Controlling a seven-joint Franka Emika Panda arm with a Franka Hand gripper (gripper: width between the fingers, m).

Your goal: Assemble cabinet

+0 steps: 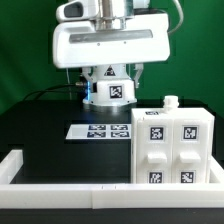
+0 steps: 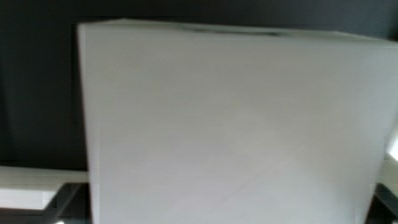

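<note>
Gripper [image 1: 108, 74] hangs under the arm's broad white housing, at the back of the black table [image 1: 40, 125] and about midway across the exterior view. Its 2 fingers show there, and the wrist view is filled by 1 blank white panel [image 2: 231, 120]. From the exterior view's left, the border rail [image 1: 18, 165] runs down the side and along the front, and the marker board [image 1: 100, 130] lies flat near the middle. Held in the gripper is a tagged white block [image 1: 110, 91], probably the same panel the wrist camera faces. At the right stands the cabinet [image 1: 172, 148], upright, close to the front rail, with 4 tags on its face and a small stub [image 1: 170, 101] on top. The main risk is misalignment: with the wrist camera blocked by the panel, a piece carried toward the cabinet could strike the stub or push the body against the rail. If the block is only lightly pinched, it could twist or drop. The cabinet is not the only box-like thing here; its inside is hidden, so what it holds cannot be told.
</note>
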